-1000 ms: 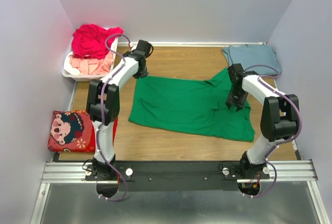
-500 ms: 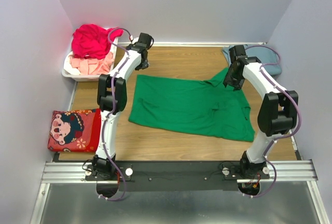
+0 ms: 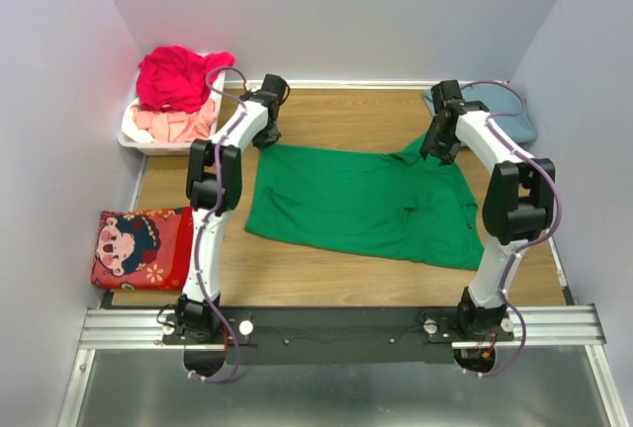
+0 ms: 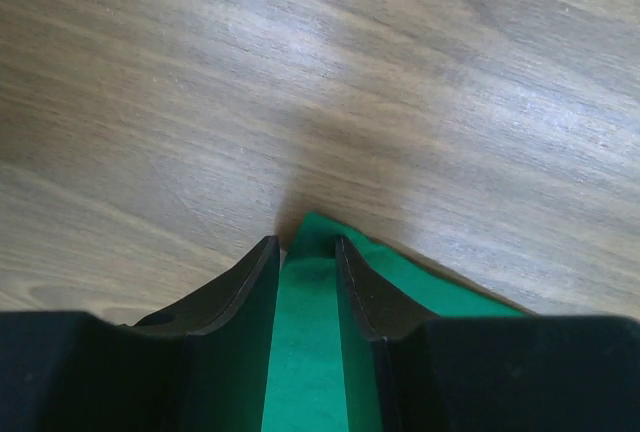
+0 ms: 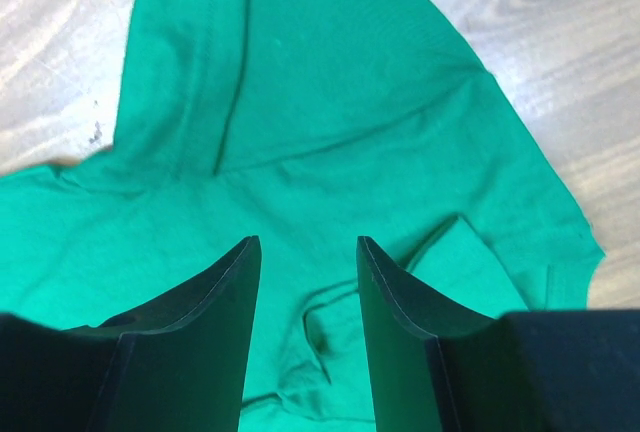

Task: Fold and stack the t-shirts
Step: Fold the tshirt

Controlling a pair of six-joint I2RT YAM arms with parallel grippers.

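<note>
A bright green t-shirt [image 3: 361, 200] lies spread across the middle of the wooden table. My left gripper [image 3: 267, 136] is at its far left corner. In the left wrist view the jaws [image 4: 305, 242] stand close together, with that corner of the green cloth [image 4: 305, 352] filling the gap between them. My right gripper [image 3: 436, 147] is open and empty over the far right sleeve, above rumpled green cloth [image 5: 300, 102]. A folded blue-grey t-shirt [image 3: 485, 111] lies at the far right. A magenta-red t-shirt [image 3: 178, 76] and a pale pink one [image 3: 173, 126] sit in the basket.
The white plastic basket [image 3: 134, 140] stands at the far left by the wall. A red printed cushion [image 3: 138, 247] lies at the near left edge. Bare wood [image 3: 346, 116] shows beyond the green shirt. Walls close in on three sides.
My right gripper has moved away from me, from the shirt's right side to its far right sleeve. My left arm has stretched out, its gripper staying at the far left corner.
</note>
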